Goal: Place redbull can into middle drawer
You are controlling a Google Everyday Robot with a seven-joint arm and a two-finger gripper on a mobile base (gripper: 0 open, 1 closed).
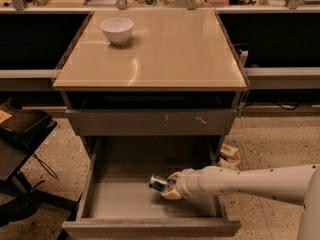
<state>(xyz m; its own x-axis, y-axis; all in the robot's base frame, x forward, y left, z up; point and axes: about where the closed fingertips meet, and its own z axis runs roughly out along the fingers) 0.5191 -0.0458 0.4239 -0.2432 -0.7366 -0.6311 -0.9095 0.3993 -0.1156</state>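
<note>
A cabinet with a broad tan top (165, 49) fills the middle of the camera view, standing on a speckled floor (275, 139). Below the top, the middle drawer (150, 227) is pulled well out toward the camera, showing its smooth grey floor and low side walls. The robot's white arm (250, 181) reaches in from the right edge, crossing over the drawer's right wall. Above the open drawer sits a closed grey drawer front (125, 122) with pale scratch marks right of its centre. A dark stand (20, 134) sits on the floor to the left. A white bowl (117, 30) rests on the top near its back left corner. The gripper (168, 186) is inside the drawer, right of centre, its tan fingers closed around the redbull can (158, 183), which lies sideways and sticks out to the left just over the drawer floor
</note>
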